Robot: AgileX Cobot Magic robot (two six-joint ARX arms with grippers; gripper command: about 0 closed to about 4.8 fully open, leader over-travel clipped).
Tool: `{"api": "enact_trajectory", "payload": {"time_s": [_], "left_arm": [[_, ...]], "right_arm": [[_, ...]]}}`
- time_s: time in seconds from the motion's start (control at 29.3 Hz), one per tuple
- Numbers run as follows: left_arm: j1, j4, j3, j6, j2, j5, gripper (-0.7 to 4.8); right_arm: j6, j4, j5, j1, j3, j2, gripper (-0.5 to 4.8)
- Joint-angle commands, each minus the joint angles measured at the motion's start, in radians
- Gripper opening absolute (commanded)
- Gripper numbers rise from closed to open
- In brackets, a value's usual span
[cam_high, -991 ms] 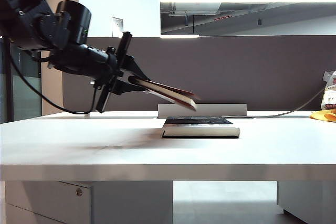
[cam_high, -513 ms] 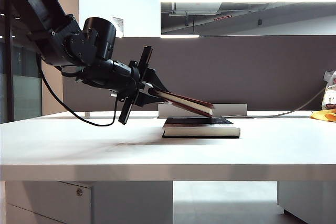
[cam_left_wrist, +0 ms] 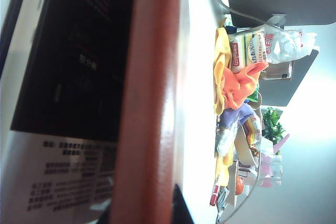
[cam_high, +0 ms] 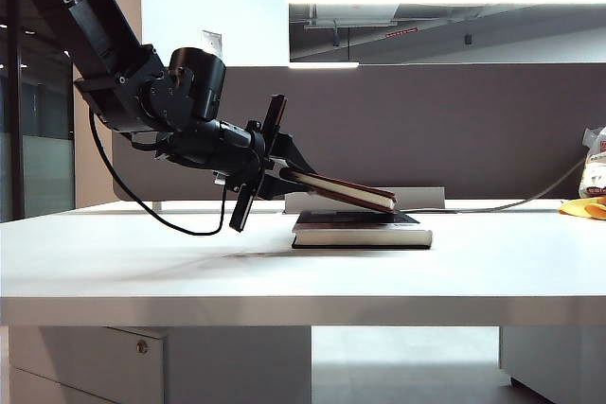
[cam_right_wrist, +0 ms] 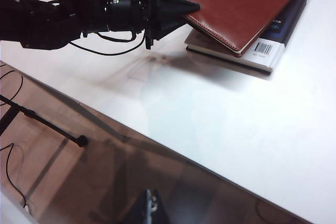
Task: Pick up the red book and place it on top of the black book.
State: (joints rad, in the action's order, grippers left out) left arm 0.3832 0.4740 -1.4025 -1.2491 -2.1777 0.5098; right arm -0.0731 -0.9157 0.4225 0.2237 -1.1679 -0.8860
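Office space, grey partition wall [cam_high: 454,130] behind a white table [cam_high: 189,262], ceiling light strip overhead. The left gripper [cam_high: 284,177] comes in from the left side of the exterior view, angled down, jaws clamped on one long edge of the red book [cam_high: 346,190]. The book sticks out ahead of the gripper, tilted, far end lowest. That far end hangs over the black book [cam_high: 360,231], which lies flat on the table just below and ahead of the gripper; whether the two books touch cannot be told. In the right wrist view the red book [cam_right_wrist: 244,6] overlaps most of the black book [cam_right_wrist: 286,27], whose barcode corner and white page edges stick out past it. The left wrist view has the red cover [cam_left_wrist: 149,103] filling the middle, the black cover with pale print [cam_left_wrist: 73,56] beside it.

Clutter well beyond the gripper at the table's far end: an orange-yellow cloth [cam_left_wrist: 231,85], a white snack bag [cam_left_wrist: 262,48], a small green plant [cam_left_wrist: 273,121], a cable [cam_high: 511,203] trailing along the table. Nothing stands between the gripper and the black book.

The right gripper [cam_right_wrist: 148,211] shows only as a dark tip at the edge of its own view, high above the table's near edge, well apart from the books; it is closed.
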Motion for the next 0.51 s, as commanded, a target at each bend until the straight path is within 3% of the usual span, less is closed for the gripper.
{"api": "enact_trajectory", "payload": {"time_s": [0.03, 0.51], "left_arm": [[0.001, 0.009, -0.017, 0.003, -0.005, -0.013, -0.06], [0.001, -0.009, -0.017, 0.004, -0.056, 0.003, -0.06]], "right_arm": [[0.003, 0.03, 0.005, 0.0, -0.031, -0.034, -0.06], [0.002, 0.053, 0.006, 0.001, -0.073, -0.08, -0.06]]}}
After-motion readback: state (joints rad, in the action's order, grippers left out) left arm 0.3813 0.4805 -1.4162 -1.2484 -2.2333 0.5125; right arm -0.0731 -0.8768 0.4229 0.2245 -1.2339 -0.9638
